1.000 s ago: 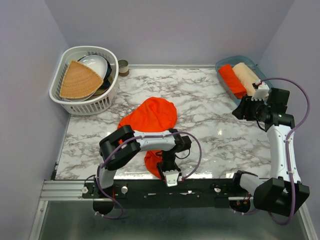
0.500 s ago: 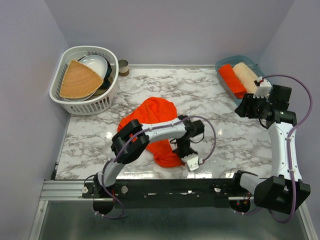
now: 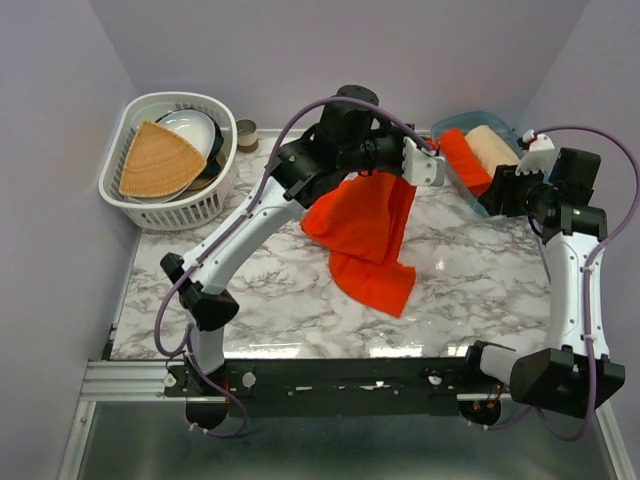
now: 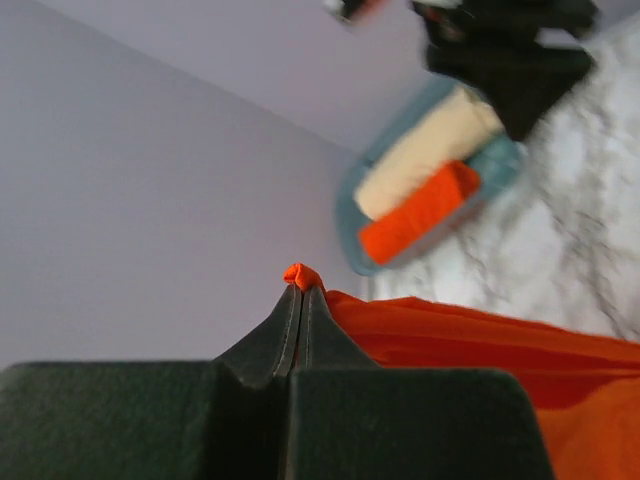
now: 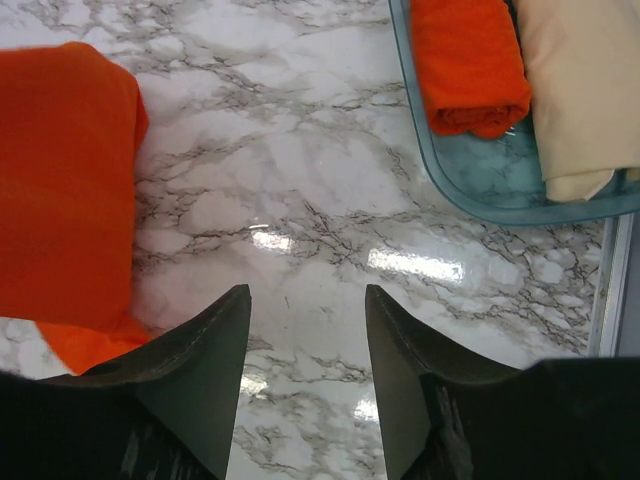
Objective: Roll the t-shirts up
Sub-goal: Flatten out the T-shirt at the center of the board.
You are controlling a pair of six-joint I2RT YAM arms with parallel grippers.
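Top view: left gripper (image 3: pixel 425 165) is up at the far right, clamped on one edge of the loose orange t-shirt (image 3: pixel 365 230). The cloth hangs bunched, its lower end on the marble table (image 3: pixel 250 290).

Left wrist: jaws pinch only a small fold.

Right wrist: right gripper (image 5: pixel 305 330) is spread and empty over bare marble beside the blue bin (image 5: pixel 500 170), which holds the rolled orange t-shirt (image 5: pixel 468 65) and rolled beige t-shirt (image 5: pixel 580 90).

Advice: lower slowly, dragging nearward to flatten the cloth. The right gripper should take a second corner, since the thin pinch may slip.

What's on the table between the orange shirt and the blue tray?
Just bare marble table between the orange shirt and the tray, seen in the right wrist view.
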